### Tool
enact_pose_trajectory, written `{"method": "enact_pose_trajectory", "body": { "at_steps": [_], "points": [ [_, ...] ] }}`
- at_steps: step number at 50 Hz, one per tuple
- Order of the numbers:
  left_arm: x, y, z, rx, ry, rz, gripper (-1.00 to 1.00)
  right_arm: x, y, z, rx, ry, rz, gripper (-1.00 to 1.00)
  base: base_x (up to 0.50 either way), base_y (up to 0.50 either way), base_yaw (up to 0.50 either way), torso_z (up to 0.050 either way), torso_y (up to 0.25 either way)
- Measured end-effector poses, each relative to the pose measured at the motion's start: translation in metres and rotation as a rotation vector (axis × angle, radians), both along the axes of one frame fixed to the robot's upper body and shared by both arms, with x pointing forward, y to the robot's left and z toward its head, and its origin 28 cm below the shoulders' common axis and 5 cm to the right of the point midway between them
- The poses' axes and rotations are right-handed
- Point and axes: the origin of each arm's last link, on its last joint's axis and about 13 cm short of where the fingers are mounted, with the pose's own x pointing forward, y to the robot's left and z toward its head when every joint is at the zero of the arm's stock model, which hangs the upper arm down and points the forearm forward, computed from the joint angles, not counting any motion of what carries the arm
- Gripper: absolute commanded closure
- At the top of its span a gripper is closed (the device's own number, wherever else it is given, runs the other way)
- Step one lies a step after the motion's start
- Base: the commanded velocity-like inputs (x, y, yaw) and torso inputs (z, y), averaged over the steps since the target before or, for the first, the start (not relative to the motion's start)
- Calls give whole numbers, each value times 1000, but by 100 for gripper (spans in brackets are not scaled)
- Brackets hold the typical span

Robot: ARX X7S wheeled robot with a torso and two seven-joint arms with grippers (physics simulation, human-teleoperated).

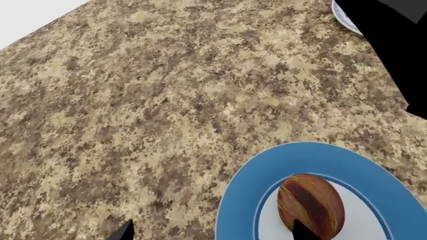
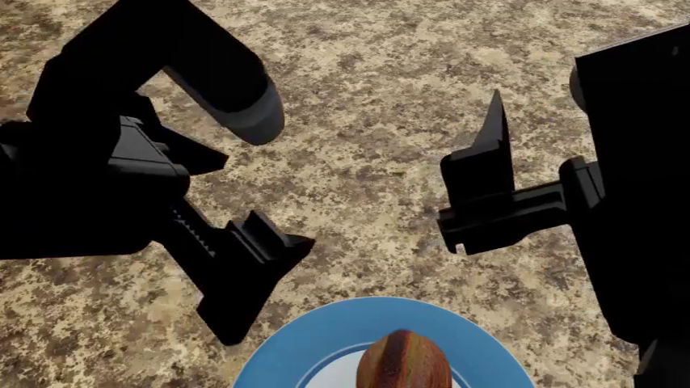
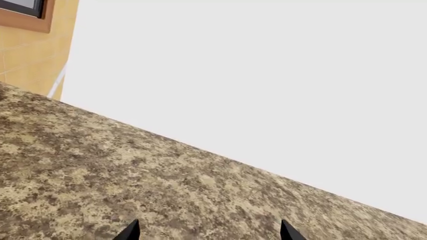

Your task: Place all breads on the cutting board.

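Observation:
An oval glossy reddish-brown roll [image 2: 401, 361] lies on a blue plate [image 2: 283, 349] at the near edge of the head view. It also shows in the left wrist view [image 1: 310, 204], on the same plate [image 1: 260, 175]. My left gripper [image 2: 254, 279] is open and empty, just left of the plate; in the left wrist view [image 1: 211, 231] one fingertip overlaps the roll and the other is over the counter. My right gripper [image 2: 474, 170] is open and empty, raised above the counter, right of centre. The ring-shaped bun and the cutting board are out of view.
A speckled brown granite counter [image 2: 367, 97] fills the head view. A white-and-blue plate rim [image 1: 341, 17] shows at a corner of the left wrist view. The right wrist view shows the counter [image 3: 100, 175], its far edge, a white wall and an orange panel [image 3: 33, 50].

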Motion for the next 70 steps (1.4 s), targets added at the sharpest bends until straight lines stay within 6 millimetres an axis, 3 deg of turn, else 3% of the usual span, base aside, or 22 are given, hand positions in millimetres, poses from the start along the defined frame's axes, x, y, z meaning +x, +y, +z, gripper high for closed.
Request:
{"method": "enact_pose_trajectory", "body": {
  "at_steps": [19, 38, 70],
  "points": [
    [24, -35, -17, -74, 54, -71, -100, -8, -11, 1, -1, 3, -45, -100, 0, 0, 0, 0, 0],
    [31, -53, -38, -100, 97, -114, -100, -26, -35, 26, -45, -29, -176, -100, 0, 0, 0, 0, 0],
    [8, -74, -71, -103, 199, -147, -100, -41, -46, 38, -45, -65, -236, -100, 0, 0, 0, 0, 0]
  ]
}}
